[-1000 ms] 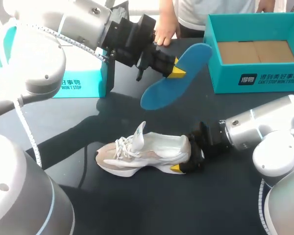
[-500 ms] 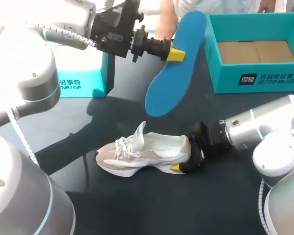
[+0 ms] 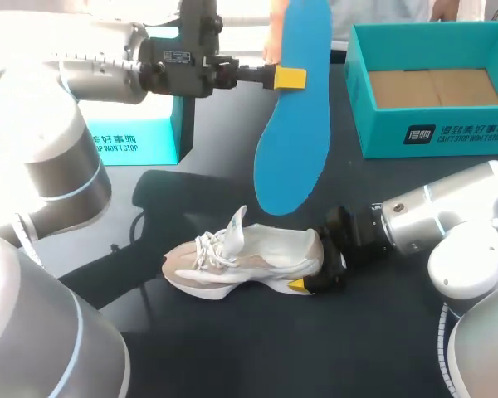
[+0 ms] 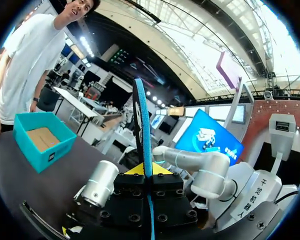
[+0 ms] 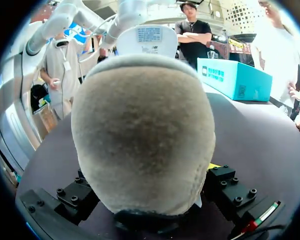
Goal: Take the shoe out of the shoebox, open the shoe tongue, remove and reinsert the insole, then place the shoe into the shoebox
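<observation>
Our left gripper [image 3: 289, 78] pinches the long blue foam insole [image 3: 292, 124] near its middle. The insole hangs upright above the white-and-beige lace-up sneaker [image 3: 241, 259], lower tip well above the collar. Our right gripper [image 3: 319, 264] is clamped on the sneaker's heel. The sneaker stands on the dark tabletop [image 3: 232, 348], with the open teal cardboard shoebox [image 3: 432, 137] well beyond its heel.

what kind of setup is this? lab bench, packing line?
Likely a tabletop shoe-handling robot station: a dark table with a teal shoebox, the left gripper holding a blue insole, the right gripper gripping a white sneaker by the heel.
</observation>
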